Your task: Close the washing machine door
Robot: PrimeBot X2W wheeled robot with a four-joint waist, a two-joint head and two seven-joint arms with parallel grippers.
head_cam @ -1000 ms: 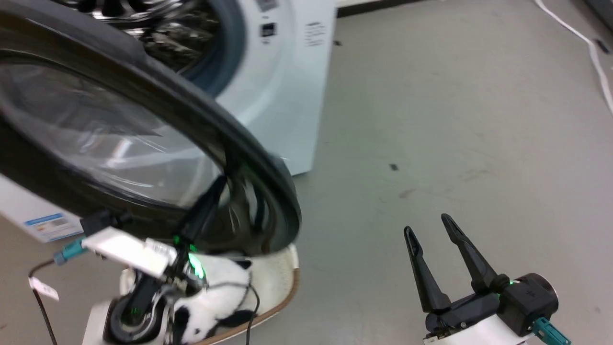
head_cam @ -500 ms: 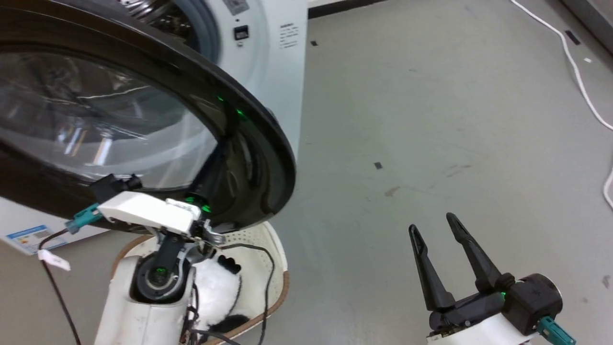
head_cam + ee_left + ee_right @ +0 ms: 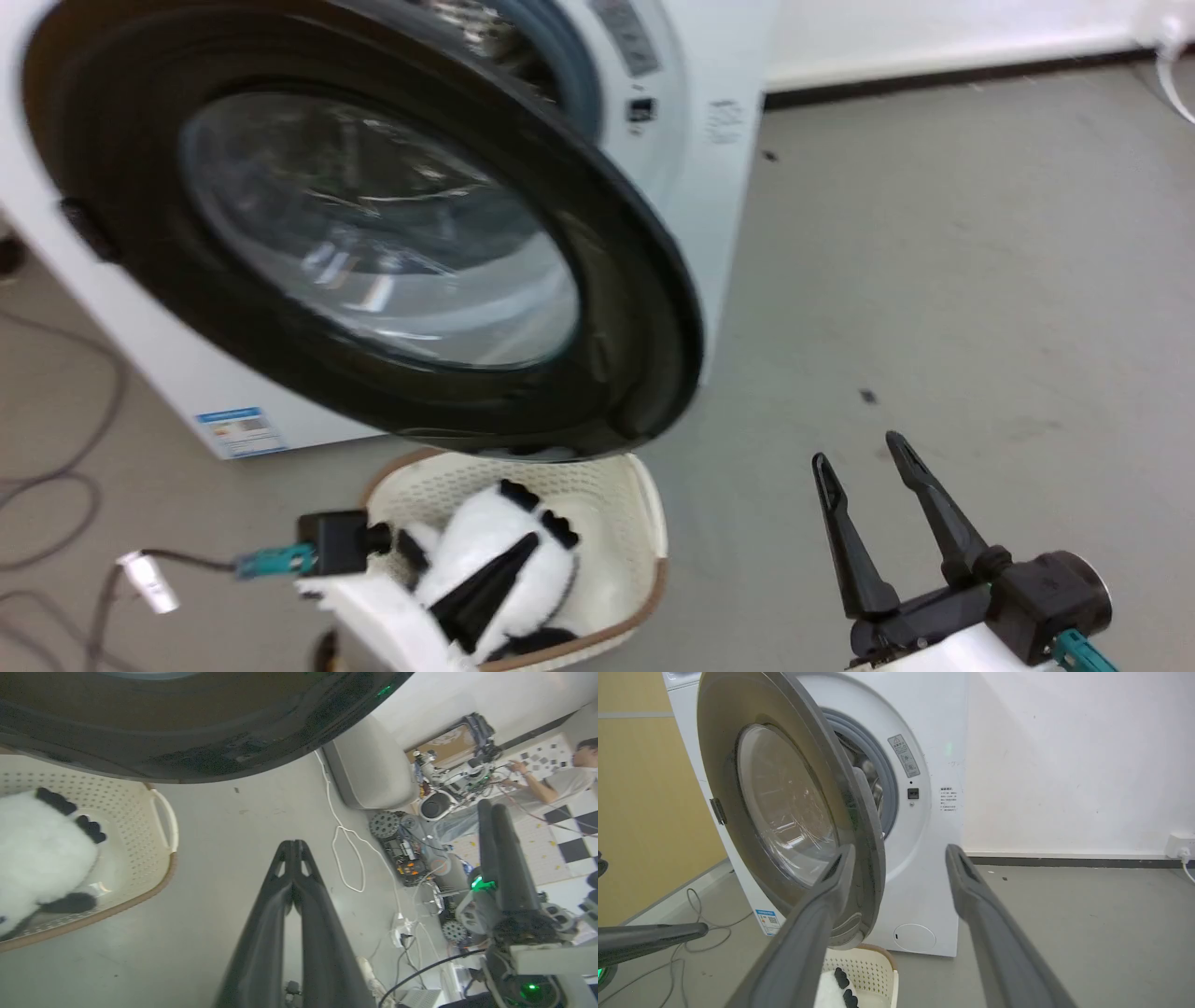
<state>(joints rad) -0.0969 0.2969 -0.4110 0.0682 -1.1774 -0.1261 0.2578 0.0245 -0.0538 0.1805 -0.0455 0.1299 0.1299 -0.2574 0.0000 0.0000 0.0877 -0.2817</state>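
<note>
At machine front: washing machine door [image 3: 373,252] ajar, its right edge standing clear of the washing machine [image 3: 719,187].
Below door: cream basket [image 3: 644,504] holding a black-and-white plush toy [image 3: 495,541].
Left gripper [image 3: 294,845]: fingers pressed together, empty, over the basket.
Right gripper [image 3: 857,447]: fingers spread, empty, apart from the door.

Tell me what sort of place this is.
Most likely a robotics lab or test room, not a home laundry: the washing machine stands on a bare grey floor, white cables trail across it, and a person works at wired equipment near a checkerboard panel.
</note>
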